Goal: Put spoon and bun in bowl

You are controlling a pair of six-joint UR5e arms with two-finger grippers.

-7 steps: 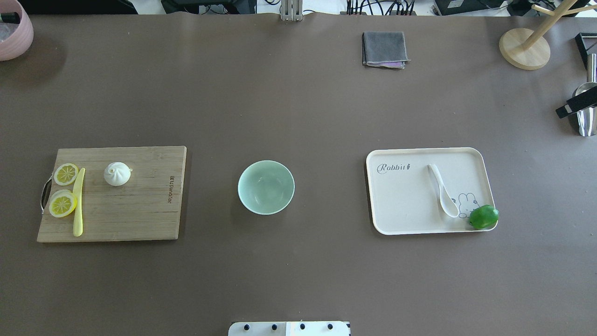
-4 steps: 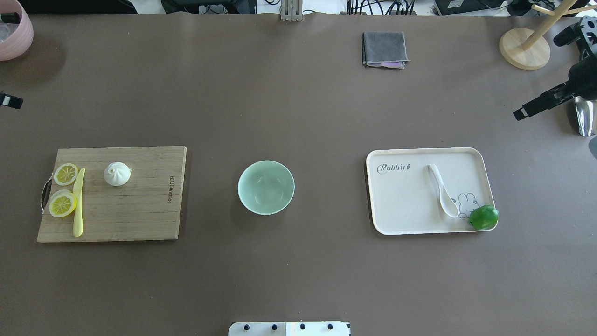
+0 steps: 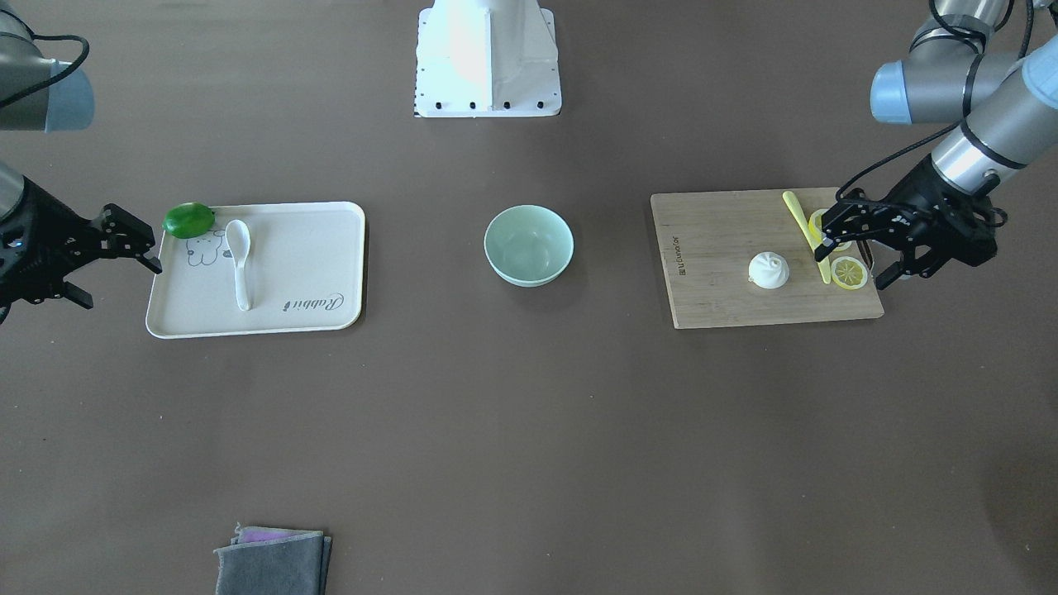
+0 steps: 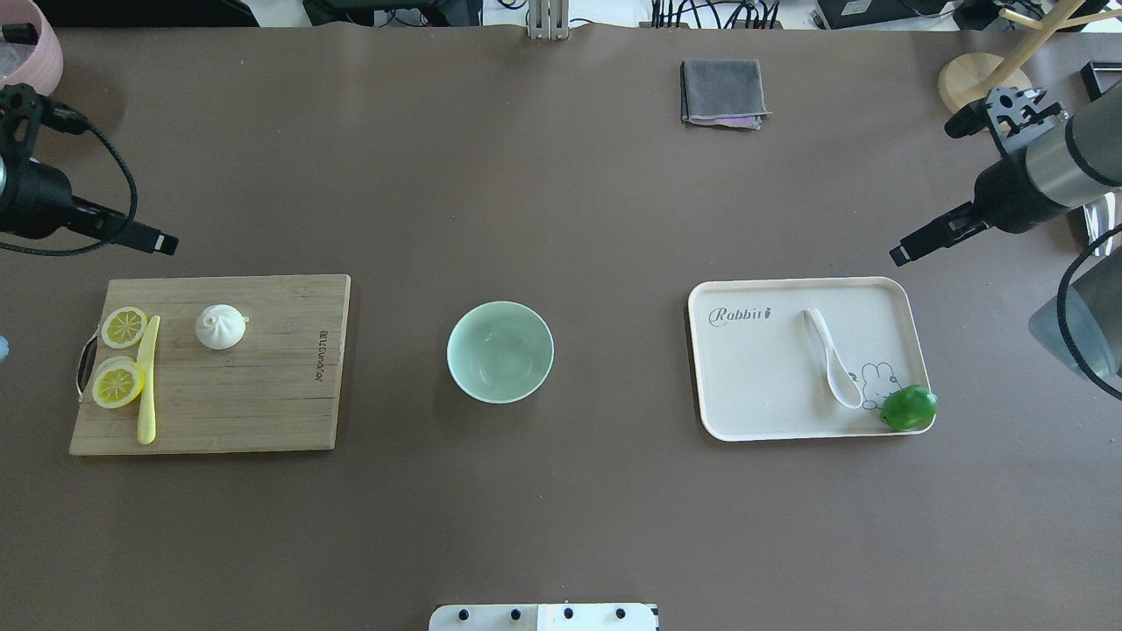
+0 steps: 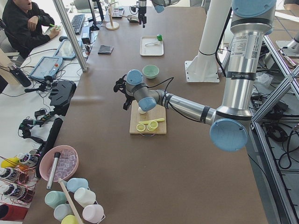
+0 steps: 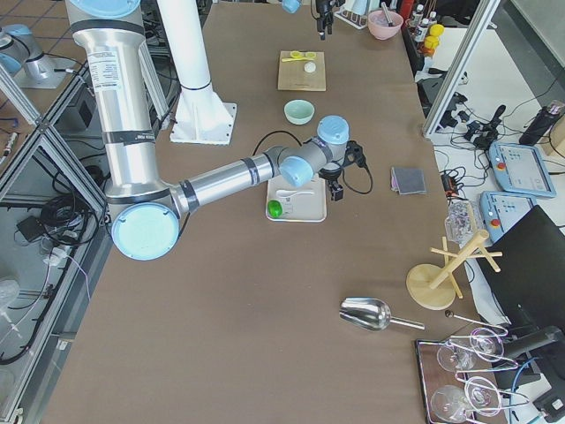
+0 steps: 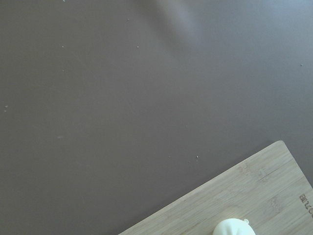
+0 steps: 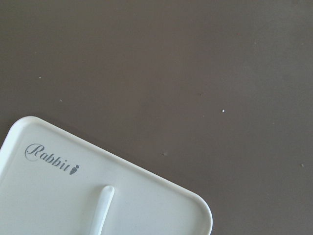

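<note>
The white bun (image 4: 219, 327) sits on a wooden cutting board (image 4: 254, 403) at the left; it also shows in the front view (image 3: 769, 271) and at the bottom edge of the left wrist view (image 7: 234, 228). The white spoon (image 4: 833, 358) lies on a cream tray (image 4: 754, 386) at the right; its handle shows in the right wrist view (image 8: 100, 208). The mint-green bowl (image 4: 500, 350) stands empty between them. My left gripper (image 3: 857, 252) is open, raised beside the board's outer end. My right gripper (image 3: 122, 285) is open, raised beside the tray's outer edge.
Two lemon slices (image 4: 121, 355) and a yellow-green knife (image 4: 147, 377) lie on the board's left end. A green lime (image 4: 909, 408) sits in the tray's near right corner. A folded grey cloth (image 4: 722, 91), a wooden stand (image 4: 982, 92) and a pink bowl (image 4: 31, 53) are at the far edge.
Both arms have come in from the table's sides, the left toward the board and the right toward the tray. Bun, spoon and bowl have not moved.
</note>
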